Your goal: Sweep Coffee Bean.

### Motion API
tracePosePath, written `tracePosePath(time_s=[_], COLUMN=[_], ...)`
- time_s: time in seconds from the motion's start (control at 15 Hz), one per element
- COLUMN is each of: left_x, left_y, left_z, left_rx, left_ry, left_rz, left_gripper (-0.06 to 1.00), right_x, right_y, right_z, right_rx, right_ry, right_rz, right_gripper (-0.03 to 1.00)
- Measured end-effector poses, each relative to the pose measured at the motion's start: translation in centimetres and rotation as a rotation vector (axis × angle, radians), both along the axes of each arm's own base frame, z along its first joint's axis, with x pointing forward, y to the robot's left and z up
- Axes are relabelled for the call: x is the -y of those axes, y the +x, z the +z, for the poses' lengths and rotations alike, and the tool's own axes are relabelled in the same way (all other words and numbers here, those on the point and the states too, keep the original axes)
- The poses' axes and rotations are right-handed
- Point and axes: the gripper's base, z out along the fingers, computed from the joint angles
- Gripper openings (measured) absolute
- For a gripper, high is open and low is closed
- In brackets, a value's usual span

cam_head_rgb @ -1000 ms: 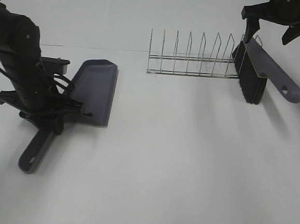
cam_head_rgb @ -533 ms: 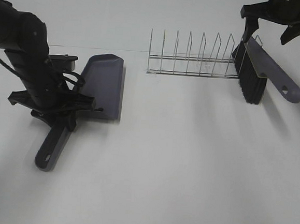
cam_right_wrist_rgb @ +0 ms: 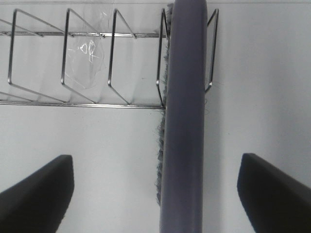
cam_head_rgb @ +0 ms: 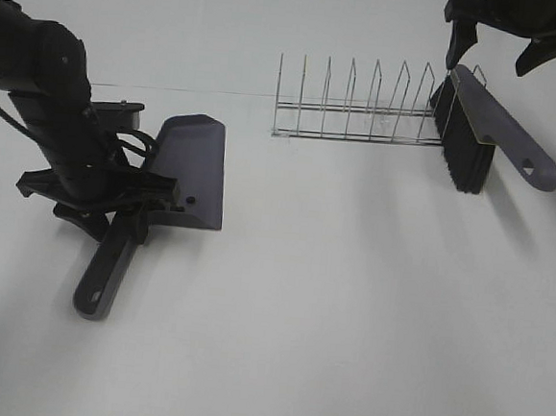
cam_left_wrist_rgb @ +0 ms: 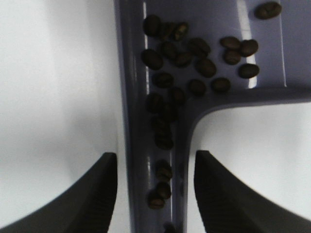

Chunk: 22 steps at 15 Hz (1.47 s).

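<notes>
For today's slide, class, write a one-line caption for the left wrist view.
Coffee beans gathered in the grey dustpan, some down its handle channel, with the left hand open astride the handle.

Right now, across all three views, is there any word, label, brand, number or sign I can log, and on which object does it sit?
None can be read.
Dustpan: plain grey, no mark visible.
Brush: handle bare in both views that show it.
Wire rack: a clear scrap clings to it, with faint white squiggles too blurred to read as text.
Coffee beans and table: nothing printed.
</notes>
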Motion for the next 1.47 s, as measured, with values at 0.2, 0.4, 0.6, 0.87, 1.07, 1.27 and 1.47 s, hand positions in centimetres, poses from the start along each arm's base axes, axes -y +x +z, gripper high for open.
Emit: tracePosePath(time_s=[0.2,0.4,0.6,0.87,1.07,1.27,1.47], left_x=[-0.1,-1.0,-2.5,-4.5,-6.3,-8.5,-10.5], left_y=[-0.1,-1.5,-4.4,-9.5,-14.2,-20.0,-24.5], left_z=[3.2,9.5,16.3,22.9,24.5,22.1,19.6], left_rx=[0.067,0.170,0.273,0.358,0.357,0.336,0.364], left_ry=[-0.024,-0.006,0.014,-0.011,-0.008,0.000,0.015], left_rz=[-0.004,-0.056,-0.090,-0.093,-0.098,-0.100,-0.101], left_gripper=[0.47,0.47,0.47,0.47,0.47,0.47,0.47], right_x=[0.0,0.1,0.1,0.2,0.3,0.2,0.3], right_y=[-1.1,-3.9,-8.6,-16.0,-23.3,-32.9,-39.4], right_z=[3.6,6.5,7.7,7.1,6.0,5.2,4.2], right_rx=[0.065,0.066,0.002,-0.116,-0.196,-0.179,-0.089], right_ry=[0.001,-0.003,-0.015,-0.023,-0.027,-0.005,-0.007], right_rz=[0.000,0.009,0.038,0.063,0.082,0.079,0.077], right_gripper=[0.77,0.77,0.77,0.77,0.77,0.77,0.77])
